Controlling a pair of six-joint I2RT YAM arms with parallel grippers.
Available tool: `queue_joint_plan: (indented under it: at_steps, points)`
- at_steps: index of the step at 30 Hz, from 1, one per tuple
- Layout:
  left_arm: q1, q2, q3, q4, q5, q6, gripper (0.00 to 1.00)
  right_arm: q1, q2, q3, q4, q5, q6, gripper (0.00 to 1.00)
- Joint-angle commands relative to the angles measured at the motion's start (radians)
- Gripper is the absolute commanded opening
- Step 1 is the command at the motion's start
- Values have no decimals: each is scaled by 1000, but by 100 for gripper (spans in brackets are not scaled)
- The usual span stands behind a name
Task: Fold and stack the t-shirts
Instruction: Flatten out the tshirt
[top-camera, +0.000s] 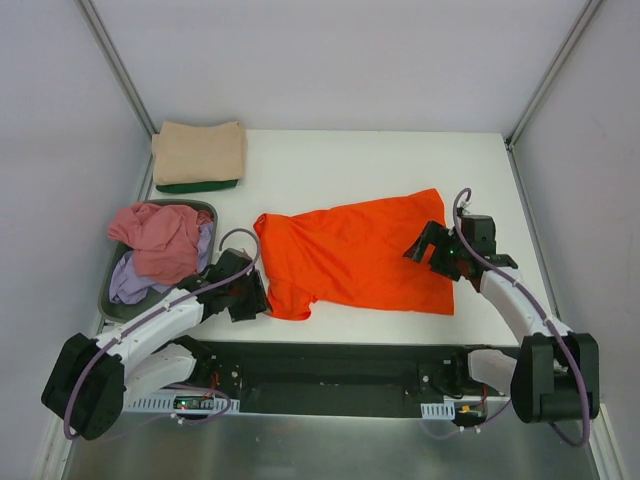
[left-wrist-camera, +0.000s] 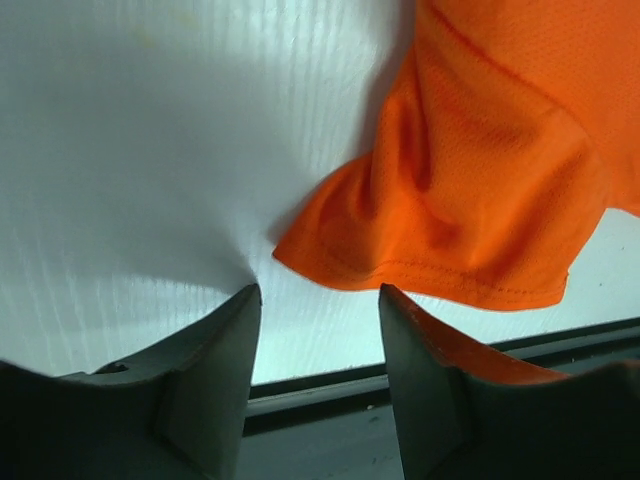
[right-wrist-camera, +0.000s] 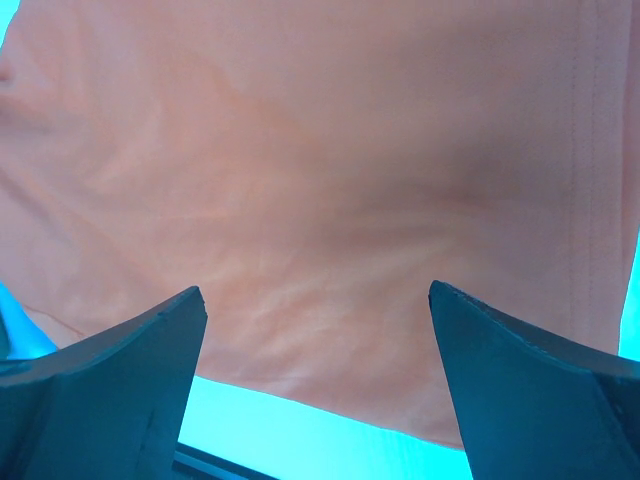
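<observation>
A bright orange t-shirt (top-camera: 355, 255) lies spread across the middle of the white table. My left gripper (top-camera: 247, 297) is open and empty just left of the shirt's near-left sleeve (left-wrist-camera: 470, 215), low over the table. My right gripper (top-camera: 428, 247) is open and empty above the shirt's right edge (right-wrist-camera: 330, 190). A folded tan t-shirt (top-camera: 200, 152) lies on a folded dark green t-shirt (top-camera: 198, 185) at the far left. A pink t-shirt (top-camera: 160, 240) and a lilac t-shirt (top-camera: 135, 280) lie crumpled in the basket.
A dark grey plastic basket (top-camera: 104, 300) stands at the left edge of the table. Grey walls close in the table on the left, back and right. A black rail (top-camera: 330, 365) runs along the near edge between the arm bases.
</observation>
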Motion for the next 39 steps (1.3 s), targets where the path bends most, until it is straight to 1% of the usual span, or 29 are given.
queue_joint_plan:
  at_steps: [1,6,9,10,12,15,18,19,20,23,25,28,30,32,35,37,38,39]
  points:
    - [-43,89,29,50,-44,-34,48,-4,-111,-44,-50,-20,4,96]
    - [-97,183,52,50,-84,-52,39,-4,-220,-79,-85,7,17,96]
    - [-103,224,56,50,-96,-69,34,-4,-272,-85,-114,18,13,96]
    - [-105,233,56,50,-126,-75,33,-4,-284,-85,-125,24,8,96]
    - [-106,244,60,50,-143,-83,27,-4,-306,-87,-156,41,-2,96]
    - [-106,250,63,50,-168,-85,23,-4,-327,-98,-185,58,-12,96]
    - [-106,260,73,50,-182,-75,13,-4,-333,-121,-185,85,-19,96]
    - [-106,261,78,50,-182,-68,4,-4,-335,-125,-190,97,-16,96]
    - [-106,261,79,50,-182,-65,0,-4,-335,-128,-197,101,-15,96]
    - [-106,249,86,51,-180,-52,0,-5,-356,-138,-228,113,4,96]
    - [-106,229,81,50,-182,-52,0,-5,-385,-147,-257,188,13,96]
    - [-106,194,75,51,-173,-51,0,-5,-427,-147,-344,330,42,96]
    - [-105,171,64,53,-173,-55,0,-7,-447,-147,-406,390,57,96]
    - [-106,146,55,54,-174,-58,0,-10,-456,-153,-450,412,80,96]
    - [-106,109,44,57,-168,-55,0,-11,-452,-170,-496,381,106,99]
    - [-106,86,37,59,-160,-55,0,-11,-450,-182,-516,383,137,92]
    - [-106,77,33,61,-159,-55,0,-11,-450,-193,-512,387,149,84]
    - [-106,68,32,61,-156,-54,0,-10,-451,-197,-510,398,169,78]
